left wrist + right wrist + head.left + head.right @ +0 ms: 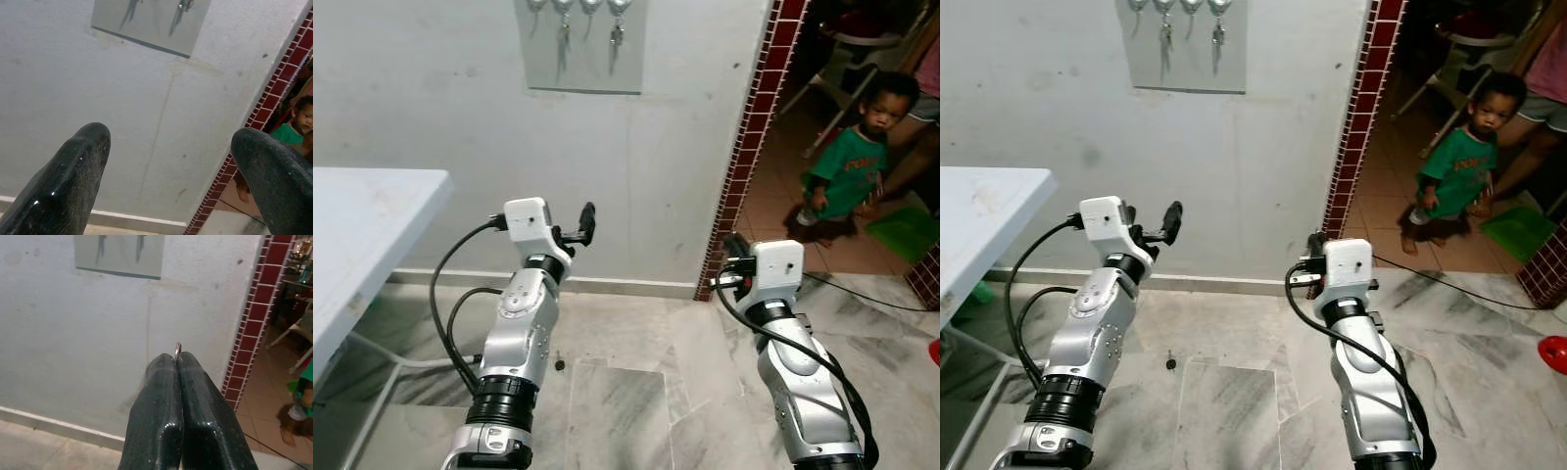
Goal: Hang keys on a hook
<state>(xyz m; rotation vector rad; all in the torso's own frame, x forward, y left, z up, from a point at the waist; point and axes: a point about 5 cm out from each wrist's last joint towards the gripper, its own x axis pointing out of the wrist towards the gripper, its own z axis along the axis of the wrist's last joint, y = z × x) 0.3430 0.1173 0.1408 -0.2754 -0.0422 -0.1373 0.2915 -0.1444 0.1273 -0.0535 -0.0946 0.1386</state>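
Note:
A grey hook board [579, 47] hangs high on the white wall, with two keys [564, 37] dangling from its row of hooks. My right gripper [177, 358] is shut, and a thin metal key ring [178, 348] pokes out between its fingertips. It is held low, well below and to the right of the board, near the brick-tiled wall edge [754, 127]. My left gripper [171, 161] is raised below the board with its fingers [73, 181] wide apart and nothing between them.
A white table [362, 225] stands at the left. Beyond the doorway on the right a child in a green shirt [847, 166] stands on the tiled floor beside a green dustpan [906, 230]. A small dark object [559, 365] lies on the marble floor.

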